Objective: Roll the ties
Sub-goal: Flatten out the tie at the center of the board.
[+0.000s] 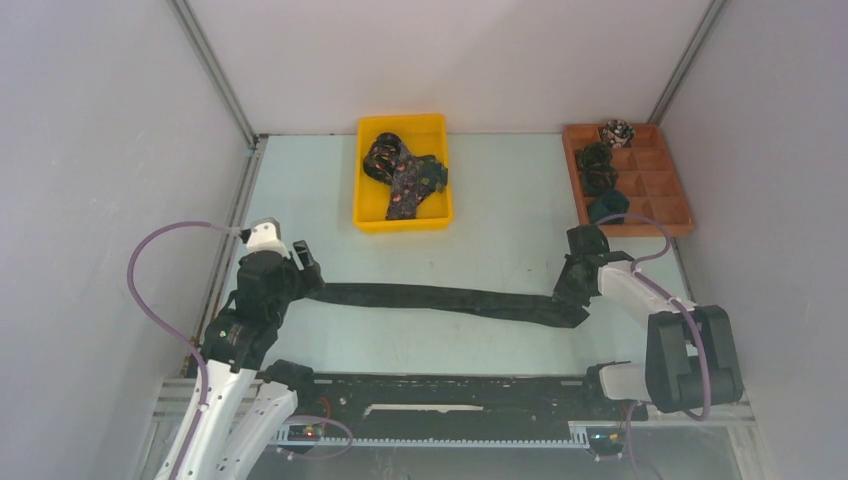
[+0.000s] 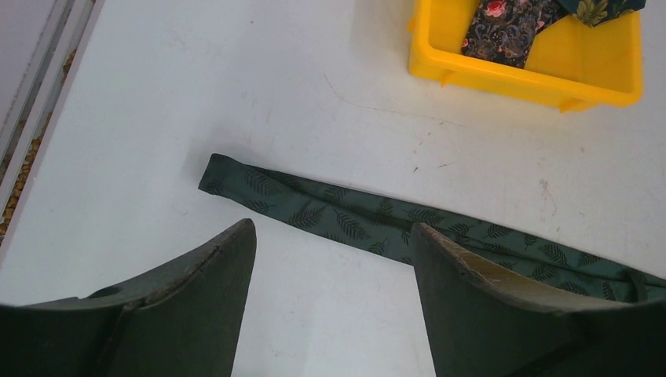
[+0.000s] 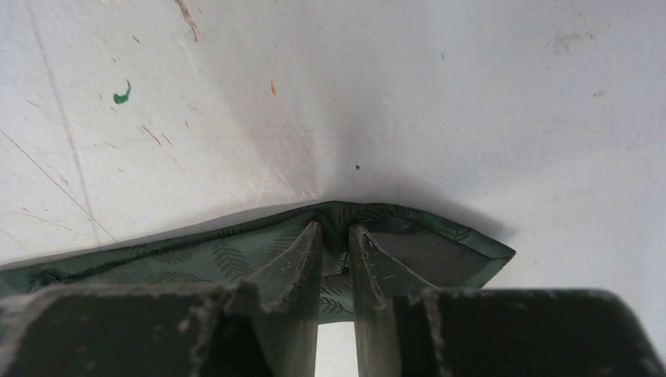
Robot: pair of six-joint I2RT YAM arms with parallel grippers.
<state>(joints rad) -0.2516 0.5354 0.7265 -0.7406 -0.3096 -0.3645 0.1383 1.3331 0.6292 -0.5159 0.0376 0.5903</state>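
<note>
View from above of a pale table (image 1: 500, 230) with two robot arms at its near edge. One long dark green tie (image 1: 440, 298) lies flat across the table, running from the left gripper (image 1: 308, 268) to the right gripper (image 1: 578, 290).

The left wrist camera shows the left gripper (image 2: 331, 228) spread wide and holding nothing. Its two fingers (image 2: 212, 290) hang above the table. The tie (image 2: 345, 220), printed with a fern leaf pattern, lies just beyond them, and its narrow end points up and left.

The right wrist camera shows the right gripper (image 3: 336, 228) nearly closed on the tie (image 3: 196, 255) at its wide end. A small fold of cloth is bunched between the fingertips (image 3: 302, 251). The pointed tip lies flat on the table just to the right of the fingers.

At the far side of the table, near the middle, sits a yellow bin (image 1: 402, 225). It holds a heap of loose ties (image 1: 400, 170), dark with small reddish flowers. The left wrist camera catches the same bin (image 2: 518, 82) and loose ties (image 2: 506, 27) at its top right.

At the far right stands a brown tray (image 1: 668, 215) split into compartments. Rolled ties (image 1: 597, 168) fill compartments along its left column, and a pale patterned one sits in the far row. The remaining compartments show bare brown floor.
</note>
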